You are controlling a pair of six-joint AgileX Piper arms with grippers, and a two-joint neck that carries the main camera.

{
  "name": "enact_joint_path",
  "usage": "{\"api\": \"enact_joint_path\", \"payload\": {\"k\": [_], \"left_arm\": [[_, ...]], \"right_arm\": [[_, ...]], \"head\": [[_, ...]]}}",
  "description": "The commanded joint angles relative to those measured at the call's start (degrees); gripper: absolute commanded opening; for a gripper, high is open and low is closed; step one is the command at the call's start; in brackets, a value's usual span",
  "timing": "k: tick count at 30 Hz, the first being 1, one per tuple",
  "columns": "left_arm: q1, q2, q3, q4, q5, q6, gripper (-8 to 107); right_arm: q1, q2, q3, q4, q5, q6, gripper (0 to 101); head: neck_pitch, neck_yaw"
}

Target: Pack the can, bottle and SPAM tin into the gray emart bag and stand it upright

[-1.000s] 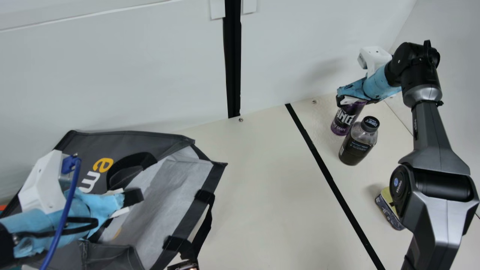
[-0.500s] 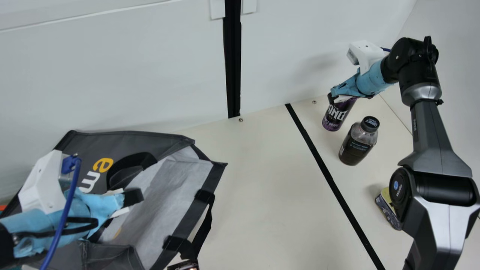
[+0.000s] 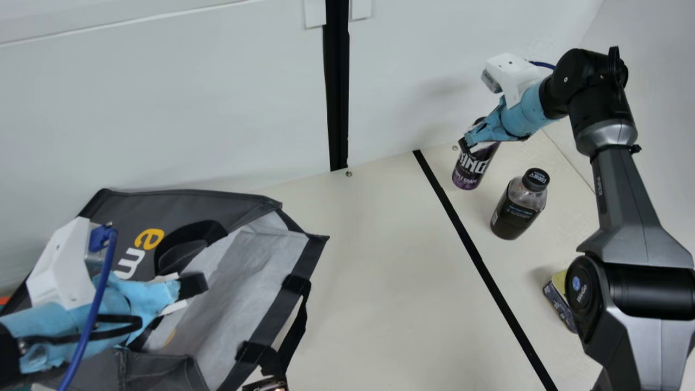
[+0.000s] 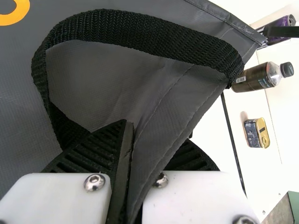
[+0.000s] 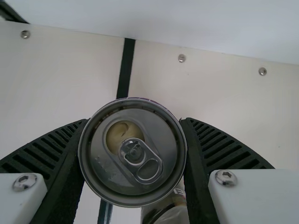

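Near the back wall [image 3: 217, 108], right gripper [image 3: 472, 133]: closed around the can [image 3: 473, 165], one ribbed finger on either side of its upper end.
Can: purple and black, between the fingers; lid [image 5: 105, 163] and ring pull [image 5: 148, 169] face the camera in the right wrist view. Whether its base touches the table [image 3: 380, 260] cannot be told.
Bottle [image 3: 518, 209]: upright on the table, black-capped, dark in content, just beside the can.
SPAM tin [image 3: 558, 301]: on the table, yellow-topped, partly hidden by the right arm [image 3: 624, 222] in the main view, apart from the bottle.
Black stripe [image 3: 467, 231]: runs along the table between the bag and the three goods.
Gray emart bag [image 3: 127, 209]: at the main view's left, mouth open toward mid-table, pale lining [image 3: 260, 255] exposed, one black handle [image 3: 300, 320] hanging at the rim.
Left gripper [image 3: 187, 293]: closed on the bag's gray fabric, which passes between its ribbed fingers.
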Motion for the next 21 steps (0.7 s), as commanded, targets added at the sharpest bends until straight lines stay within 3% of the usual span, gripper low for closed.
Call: {"api": "enact_joint_path", "payload": {"k": [1, 21], "left_arm": [[0.00, 0.00, 0.00, 0.00, 0.00, 0.00, -8], [0.00, 0.00, 0.00, 0.00, 0.00, 0.00, -8]], "right_arm": [[0.50, -1.01, 1.04, 0.00, -0.03, -0.66, 0], [6.84, -12.11, 14.28, 0.58, -0.03, -10.96, 0]], "head": [[-1.30, -0.05], [-1.30, -0.05]]}}
